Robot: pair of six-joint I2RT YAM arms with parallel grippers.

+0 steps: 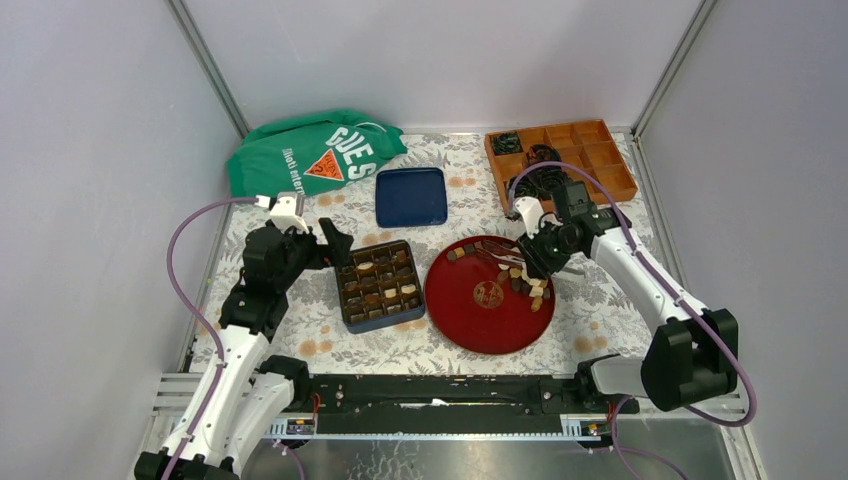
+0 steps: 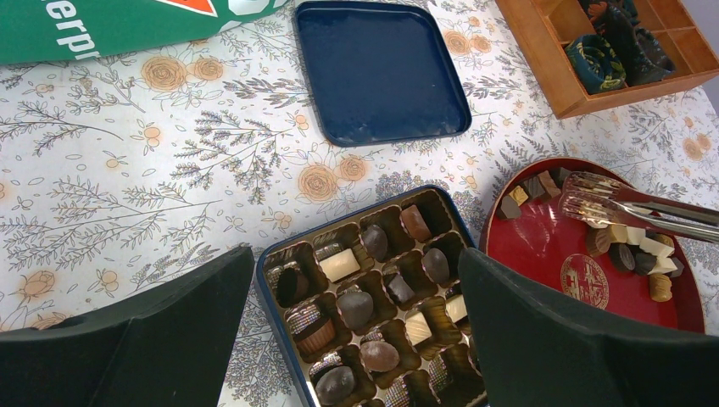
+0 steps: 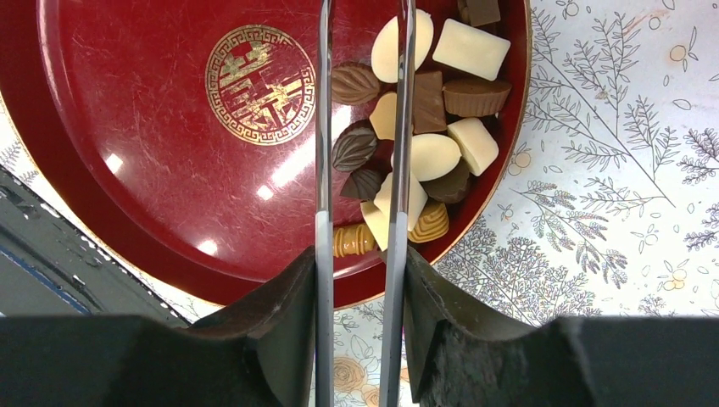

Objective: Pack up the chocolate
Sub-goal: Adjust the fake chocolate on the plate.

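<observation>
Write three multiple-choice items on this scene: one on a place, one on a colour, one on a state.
1. Where does the loose chocolate lie?
A. in a glass bowl
B. on the red plate
C. on a white napkin

2. What colour is the empty square tray beyond the chocolate box?
A. dark blue
B. yellow
C. white

3. How is the right hand?
A. open and empty
B. closed on metal tongs
C. closed on a spoon

Answers: 1 B, the pieces sit bunched at the plate's edge; 2 A, its whole surface is navy; 3 B, two steel arms run out from its grip.
</observation>
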